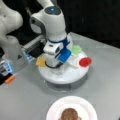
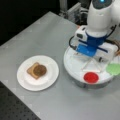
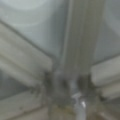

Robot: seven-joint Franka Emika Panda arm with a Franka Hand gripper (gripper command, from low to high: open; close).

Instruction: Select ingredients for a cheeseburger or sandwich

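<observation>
Hovering low over the white round tray (image 1: pixel 72 73), the gripper (image 1: pixel 55 65) sits near the tray's middle in both front views, its wrist and blue block hiding the fingertips. I cannot tell whether the fingers are apart or together, nor whether anything is between them; the wrist view shows only pale dividing ribs (image 3: pixel 82 45) close up, meeting in a hub.

The sandwich so far stands on the white plate (image 2: pixel 25 80), well apart from the tray: a tan bread slice (image 2: pixel 31 70) with the dark round patty (image 2: pixel 40 70) lying on top of it. No cheese or second slice shows on the stack yet.

On the tray, taking its centre as the clock's middle, a yellow square piece (image 1: pixel 40 61), probably the cheese, lies at about nine o'clock in a front view, just beside the gripper. A red disc (image 1: pixel 85 61) sits near three o'clock and a green piece (image 1: pixel 76 49) near one o'clock.

To do this step well, the fingers should come straight down inside a single compartment and close on the flat piece by its edges, since the raised ribs could catch a fingertip.

Around the work are the grey table (image 2: pixel 75 105), the same arm's white base and shoulder at ten o'clock, and a small orange item (image 1: pixel 10 79) near the table's left edge.
</observation>
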